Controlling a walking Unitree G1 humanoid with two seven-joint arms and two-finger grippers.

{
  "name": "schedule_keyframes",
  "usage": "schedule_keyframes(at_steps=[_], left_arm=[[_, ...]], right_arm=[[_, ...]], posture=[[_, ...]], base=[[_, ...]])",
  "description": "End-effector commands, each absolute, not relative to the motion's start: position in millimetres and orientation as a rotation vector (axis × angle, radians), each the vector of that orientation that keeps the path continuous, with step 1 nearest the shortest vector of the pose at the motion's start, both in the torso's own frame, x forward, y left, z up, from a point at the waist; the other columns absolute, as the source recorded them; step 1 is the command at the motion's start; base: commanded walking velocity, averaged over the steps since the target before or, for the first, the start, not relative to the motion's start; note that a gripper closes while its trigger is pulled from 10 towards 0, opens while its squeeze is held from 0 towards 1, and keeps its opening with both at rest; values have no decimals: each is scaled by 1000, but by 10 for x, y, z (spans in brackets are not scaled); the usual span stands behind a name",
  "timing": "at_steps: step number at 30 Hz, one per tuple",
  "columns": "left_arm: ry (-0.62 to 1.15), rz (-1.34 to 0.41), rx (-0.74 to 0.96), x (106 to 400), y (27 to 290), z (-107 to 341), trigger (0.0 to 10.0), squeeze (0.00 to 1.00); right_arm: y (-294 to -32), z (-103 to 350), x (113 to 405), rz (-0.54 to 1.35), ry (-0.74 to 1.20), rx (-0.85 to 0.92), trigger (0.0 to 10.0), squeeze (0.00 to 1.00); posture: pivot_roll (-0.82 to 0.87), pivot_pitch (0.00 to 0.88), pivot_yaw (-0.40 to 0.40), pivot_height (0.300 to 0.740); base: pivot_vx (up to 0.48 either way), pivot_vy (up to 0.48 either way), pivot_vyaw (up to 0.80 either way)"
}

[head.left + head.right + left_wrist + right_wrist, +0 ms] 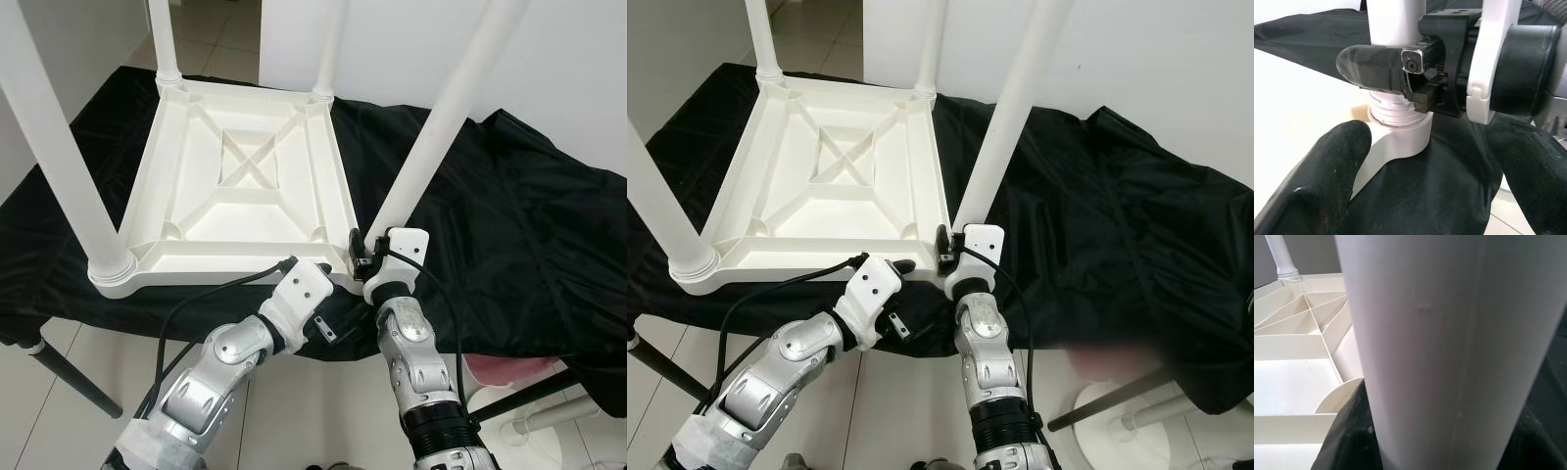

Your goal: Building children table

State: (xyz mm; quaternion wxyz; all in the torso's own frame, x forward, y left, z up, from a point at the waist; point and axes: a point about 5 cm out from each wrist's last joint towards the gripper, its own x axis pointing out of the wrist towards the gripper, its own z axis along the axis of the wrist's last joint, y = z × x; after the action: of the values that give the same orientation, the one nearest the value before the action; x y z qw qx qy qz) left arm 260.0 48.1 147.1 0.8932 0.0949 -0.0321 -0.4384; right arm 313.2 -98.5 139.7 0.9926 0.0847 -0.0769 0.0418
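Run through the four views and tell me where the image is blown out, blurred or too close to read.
Left eye view: evenly lit and sharp, upturned white table top on black cloth. Right eye view: a smeared pinkish patch low right. Left wrist view: table surface washed out to white at left, near black finger soft. Right wrist view: white table leg so close it blurs.

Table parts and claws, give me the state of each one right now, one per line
Tabletop: upside down on the black cloth, ribs facing up.
Near right leg: upright in its corner socket, right claw shut on its base.
Other three legs: standing in their sockets.
Left claw: open, at the tabletop's near edge beside that corner.
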Motion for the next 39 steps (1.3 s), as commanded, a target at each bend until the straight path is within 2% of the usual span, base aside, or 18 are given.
schedule_keyframes(at_steps=[1,8,9,11,12,16,18,22,23,24,25,26,31,39], left_arm=[[-64,-960,188,2584,447,1449,10000,0],[-72,-949,186,2602,449,1463,10000,0],[-75,-945,185,2607,451,1467,10000,0],[-75,-945,185,2607,451,1467,10000,0],[-80,-938,180,2611,456,1474,10000,0],[-108,-867,167,2676,503,1512,10000,0],[-124,-824,156,2719,543,1542,10000,0],[-126,-819,152,2720,550,1548,10000,0],[-127,-823,150,2710,545,1549,10000,0],[-128,-825,148,2702,541,1550,10000,0],[-128,-825,148,2702,541,1550,10000,0],[-130,-829,146,2696,539,1552,10000,0],[-132,-833,145,2696,530,1559,10000,0],[-109,-926,151,2581,500,1508,10000,0]], right_arm=[[-1046,1319,3089,102,-139,225,10000,0],[-1087,1345,3095,110,-153,218,10000,0],[-1091,1353,3086,105,-150,216,10000,39],[-1091,1353,3086,105,-150,216,10000,39],[-1099,1378,3058,129,-170,224,10000,1000],[-1165,1377,3010,175,-191,205,10000,1000],[-1280,1350,2995,169,-187,202,10000,1000],[-1323,1343,2986,167,-185,203,10000,1000],[-1328,1335,2954,215,-187,202,10000,0],[-1322,1332,2915,297,-192,201,10000,0],[-1322,1332,2915,297,-192,201,10000,0],[-1309,1330,2866,412,-201,180,10000,0],[-1363,1323,2891,467,-198,139,10000,0],[-1462,1366,3103,607,-168,39,10000,0]], posture=[[44,64,-106,740],[46,61,-110,740],[46,61,-111,740],[46,61,-111,740],[46,60,-112,740],[45,58,-117,740],[44,59,-119,740],[42,58,-119,740],[38,60,-119,740],[35,62,-119,740],[35,62,-119,740],[35,62,-119,740],[39,67,-119,740],[55,74,-125,740]], base=[[0,0,0],[0,0,0],[0,0,0],[0,0,0],[0,0,0],[0,0,0],[0,0,0],[0,0,0],[0,0,0],[0,0,0],[0,0,0],[0,0,0],[0,0,0],[0,0,0]])
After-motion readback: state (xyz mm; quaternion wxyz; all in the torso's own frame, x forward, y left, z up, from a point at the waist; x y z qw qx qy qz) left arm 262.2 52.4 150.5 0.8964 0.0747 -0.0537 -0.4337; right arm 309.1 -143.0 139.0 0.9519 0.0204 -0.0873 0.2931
